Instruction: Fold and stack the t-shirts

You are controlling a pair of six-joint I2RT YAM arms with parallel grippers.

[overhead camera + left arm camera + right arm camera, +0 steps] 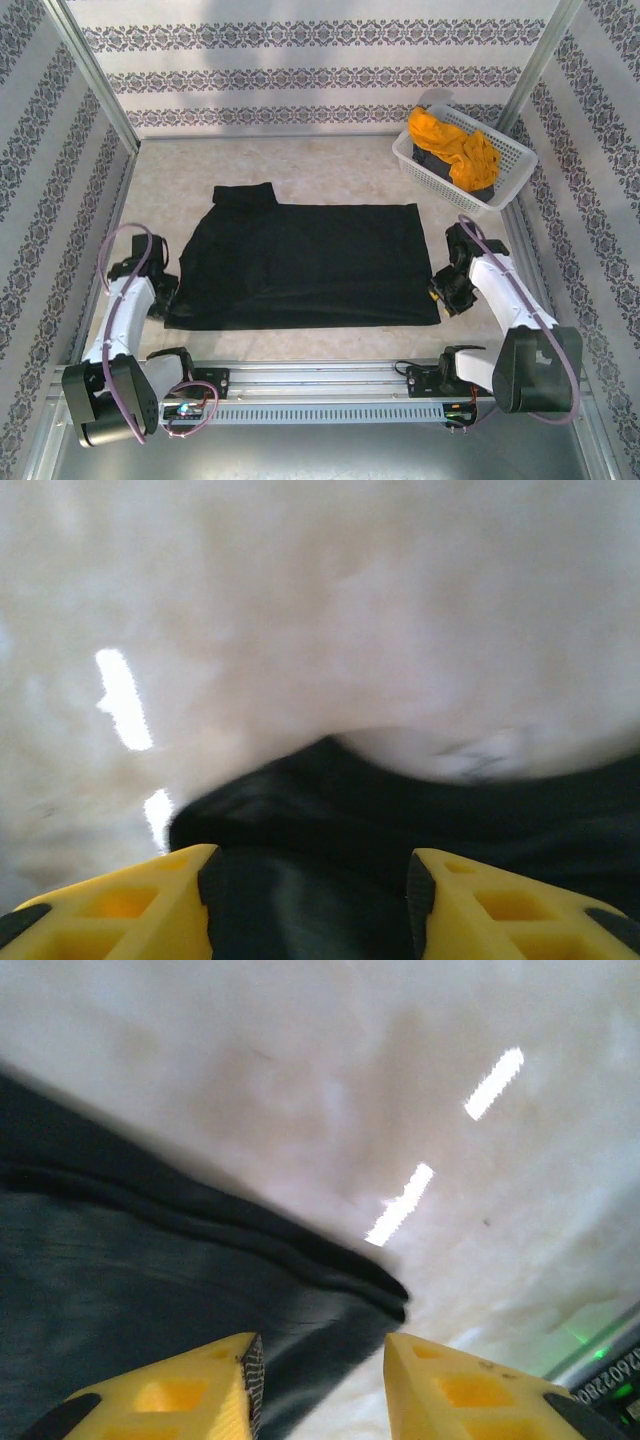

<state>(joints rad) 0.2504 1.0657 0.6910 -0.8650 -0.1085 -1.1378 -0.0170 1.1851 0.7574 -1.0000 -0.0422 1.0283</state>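
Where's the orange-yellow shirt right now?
In the top view, the orange-yellow shirt lies bunched in the white basket at the far right corner.

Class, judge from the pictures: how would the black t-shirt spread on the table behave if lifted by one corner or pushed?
Probably floppy: the black t-shirt lies flat against the table. Likely to bunch rather than slide if pushed, since its corner shows soft folds.

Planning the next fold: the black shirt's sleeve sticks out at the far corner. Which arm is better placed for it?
Probably left. The sleeve sits on the left side of the black shirt, and the left gripper is at that edge; the right gripper would cross the shirt.
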